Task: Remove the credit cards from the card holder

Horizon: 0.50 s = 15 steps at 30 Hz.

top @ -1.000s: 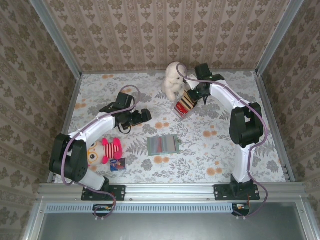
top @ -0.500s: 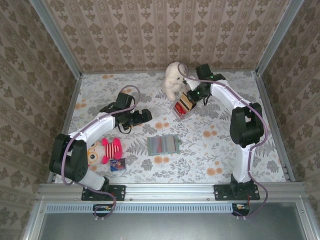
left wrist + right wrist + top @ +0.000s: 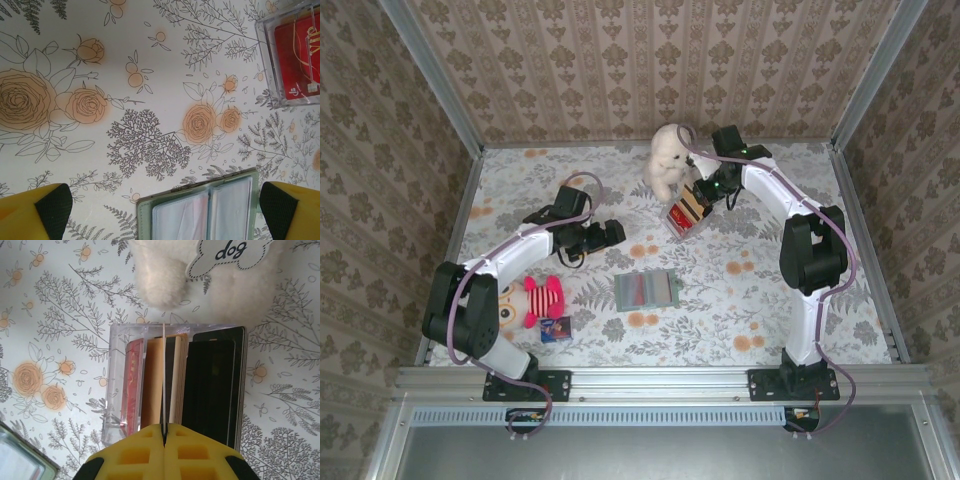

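The sage-green card holder [image 3: 646, 291] lies open on the floral table, with a red credit card [image 3: 638, 290] showing in its left pocket. In the left wrist view its pale pockets [image 3: 205, 210] sit at the bottom edge, between the spread fingers of my open left gripper [image 3: 165, 212]. From the top camera, the left gripper [image 3: 607, 232] hovers up and left of the holder. My right gripper [image 3: 164, 432] is shut on a thin pale card [image 3: 163, 370], seen edge-on. It hangs over a clear box [image 3: 117, 385] of red, tan and black cards.
A white plush dog [image 3: 669, 160] stands right behind the clear box [image 3: 685, 208]. A red-striped plush toy [image 3: 535, 298] and a small dark blue packet [image 3: 556, 329] lie at the near left. Patterned walls close in the table.
My right gripper has edged slightly toward the plush dog with the card still pinched. The left arm has barely shifted.
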{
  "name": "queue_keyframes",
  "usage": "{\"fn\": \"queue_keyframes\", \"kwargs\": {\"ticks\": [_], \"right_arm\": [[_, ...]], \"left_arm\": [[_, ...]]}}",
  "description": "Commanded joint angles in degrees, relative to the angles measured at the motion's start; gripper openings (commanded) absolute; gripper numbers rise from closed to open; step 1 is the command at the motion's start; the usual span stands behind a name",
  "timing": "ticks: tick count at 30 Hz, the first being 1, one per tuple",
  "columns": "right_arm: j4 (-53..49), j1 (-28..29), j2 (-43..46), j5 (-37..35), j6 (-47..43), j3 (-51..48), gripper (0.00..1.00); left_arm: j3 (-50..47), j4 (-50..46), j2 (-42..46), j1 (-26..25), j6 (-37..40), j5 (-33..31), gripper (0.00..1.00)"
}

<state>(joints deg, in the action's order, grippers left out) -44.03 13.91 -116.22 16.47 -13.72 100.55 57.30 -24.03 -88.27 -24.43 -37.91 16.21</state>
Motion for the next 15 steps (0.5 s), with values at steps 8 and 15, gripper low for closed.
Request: {"fn": "queue_keyframes", "kwargs": {"ticks": [8, 15], "right_arm": [[-2.8, -0.1, -1.9, 0.9, 2.7, 2.0, 0.02], [-2.8, -0.1, -3.6, 1.5, 3.2, 2.0, 0.14]], "left_arm": [[-0.3, 0.3, -0.7, 0.8, -0.8, 1.1, 1.00], [-0.4, 0.2, -0.8, 0.9, -0.6, 1.5, 1.00]]}}
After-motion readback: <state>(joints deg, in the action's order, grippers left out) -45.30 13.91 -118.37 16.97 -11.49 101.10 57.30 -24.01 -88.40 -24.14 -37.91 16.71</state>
